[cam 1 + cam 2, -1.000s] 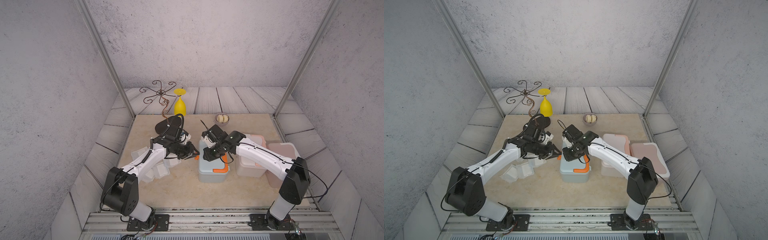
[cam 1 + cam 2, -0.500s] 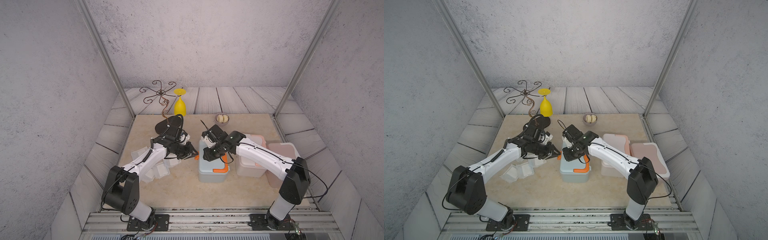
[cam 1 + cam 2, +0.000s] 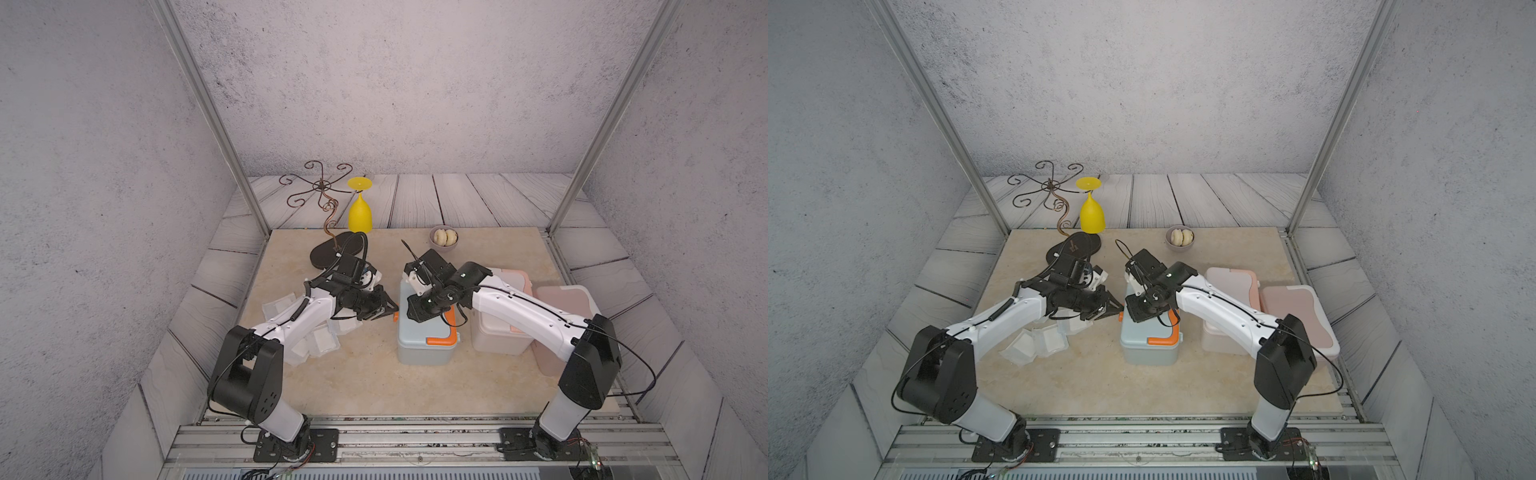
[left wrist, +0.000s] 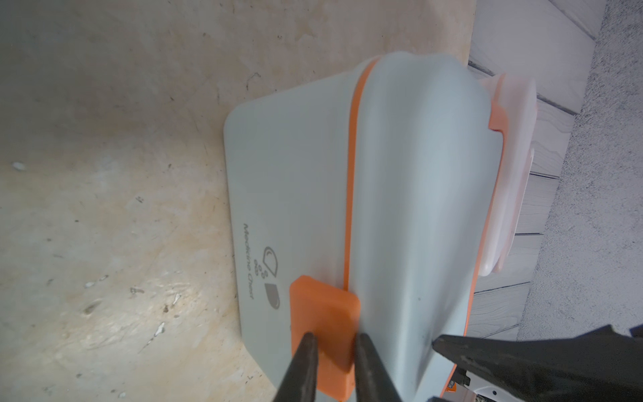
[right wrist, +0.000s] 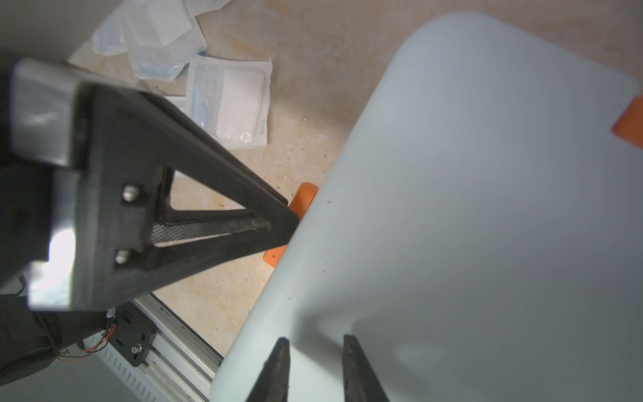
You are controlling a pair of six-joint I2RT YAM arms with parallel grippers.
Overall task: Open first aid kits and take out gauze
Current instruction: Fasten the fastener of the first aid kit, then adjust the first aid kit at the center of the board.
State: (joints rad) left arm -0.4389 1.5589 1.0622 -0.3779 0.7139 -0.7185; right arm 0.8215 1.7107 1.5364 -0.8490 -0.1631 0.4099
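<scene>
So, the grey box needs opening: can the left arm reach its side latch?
Probably yes: the left tool is right at the latch, nothing between; the right tool is over the lid, clear of it.

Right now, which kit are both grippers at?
The grey-blue kit with orange trim; the white kit and pink kit beside it have none.

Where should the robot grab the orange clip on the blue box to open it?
Probably the orange latch, by its free end below the lid seam on the wall of the grey-blue box, coming from the left arm's side. That flat tab stands proud of the wall and faces that way.
</scene>
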